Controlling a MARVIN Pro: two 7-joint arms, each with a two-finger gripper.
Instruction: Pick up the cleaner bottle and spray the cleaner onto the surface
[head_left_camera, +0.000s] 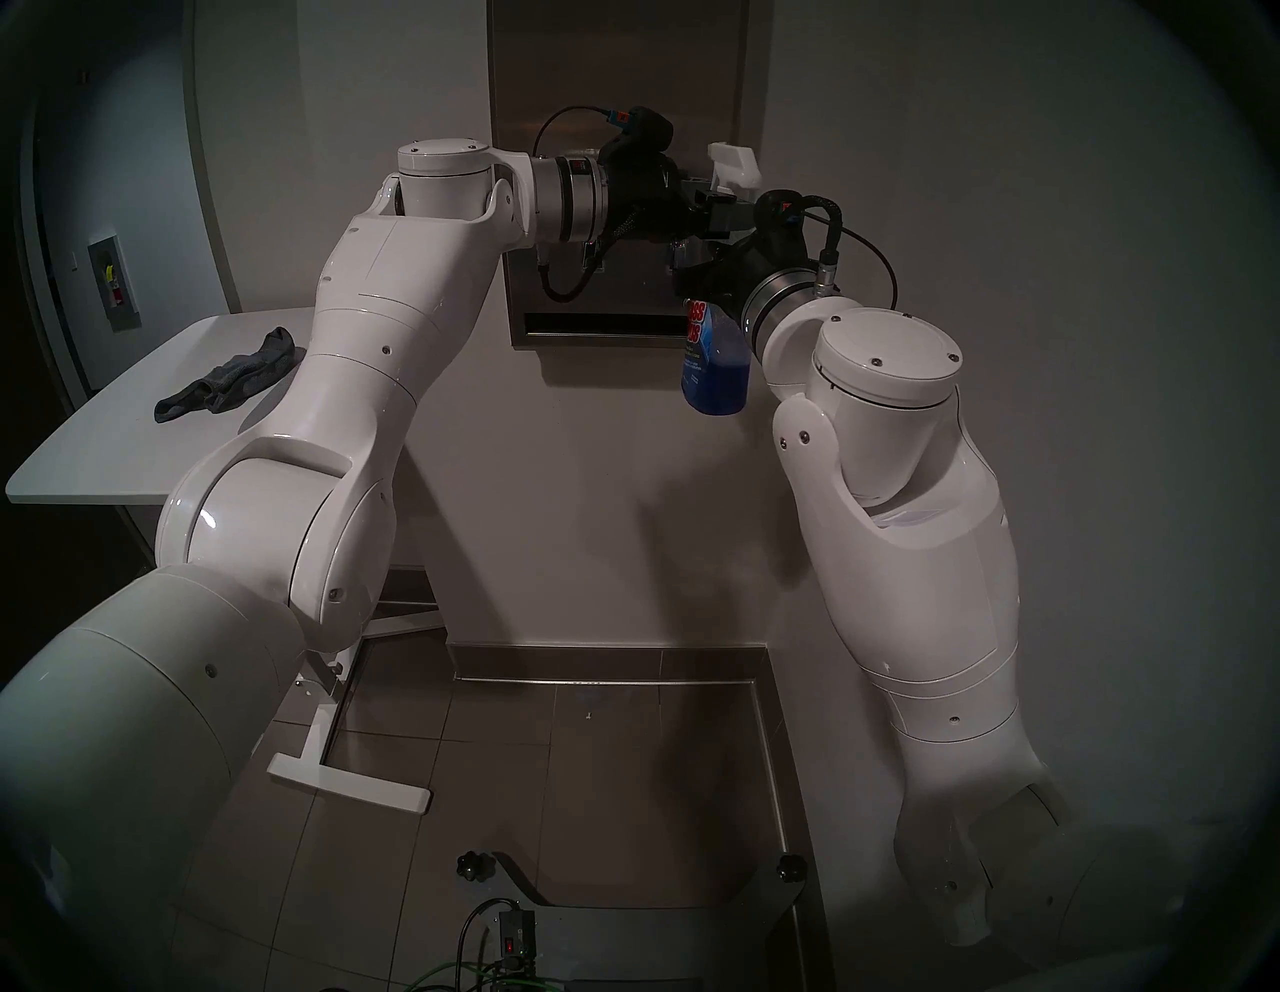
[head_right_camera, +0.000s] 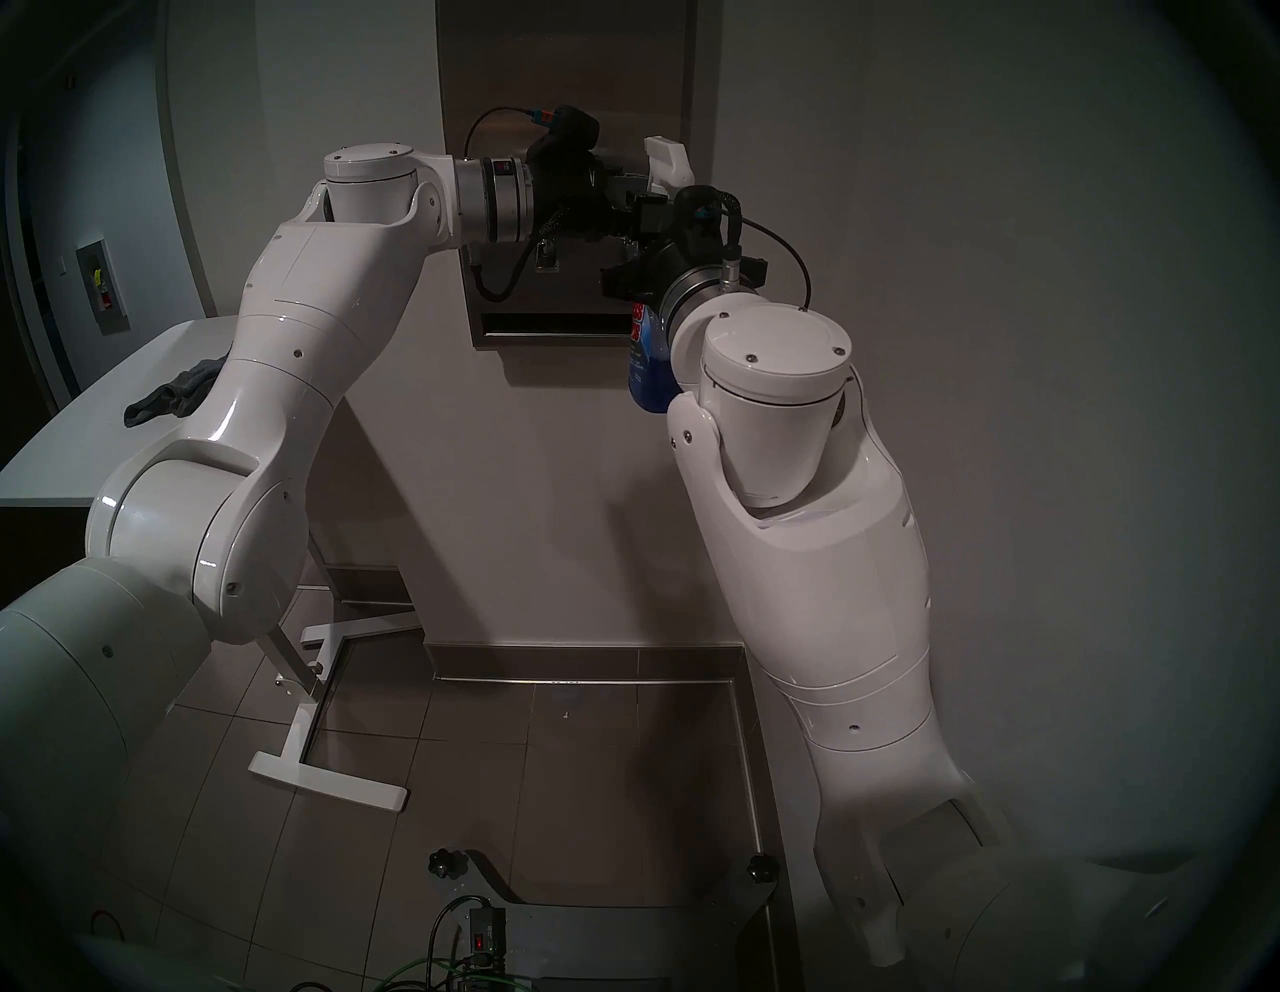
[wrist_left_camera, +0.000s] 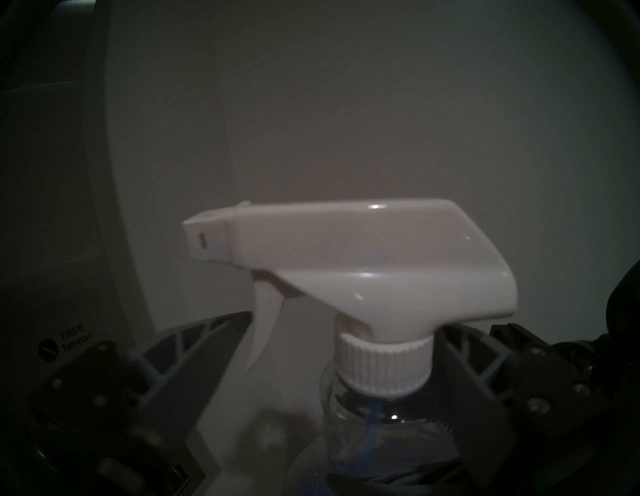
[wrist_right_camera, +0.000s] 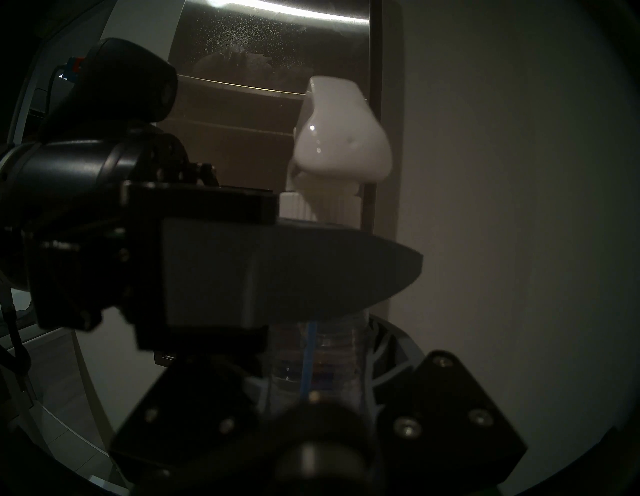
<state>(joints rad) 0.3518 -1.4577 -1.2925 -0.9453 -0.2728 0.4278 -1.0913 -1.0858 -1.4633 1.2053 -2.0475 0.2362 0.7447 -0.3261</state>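
Note:
The cleaner bottle (head_left_camera: 717, 374) hangs upright in front of the wall, blue liquid in its lower half. My right gripper (head_left_camera: 699, 270) is shut on its clear neck (wrist_right_camera: 322, 350) below the cap. The white trigger head (wrist_left_camera: 363, 263) points its nozzle toward the steel surface (head_left_camera: 554, 83). My left gripper (wrist_left_camera: 329, 374) is open around the head: one finger (wrist_left_camera: 194, 363) stands just in front of the trigger (wrist_left_camera: 263, 329), the other finger (wrist_left_camera: 460, 381) behind the ribbed cap. Whitish specks and foamy cleaner (wrist_right_camera: 239, 48) show on the surface above the nozzle.
A grey cloth (head_left_camera: 228, 377) lies on the white table (head_left_camera: 104, 443) at the left, behind my left arm. The dispenser's bottom slot (head_left_camera: 596, 325) is just left of the bottle. The steel surface is right behind both grippers. Tiled floor lies below.

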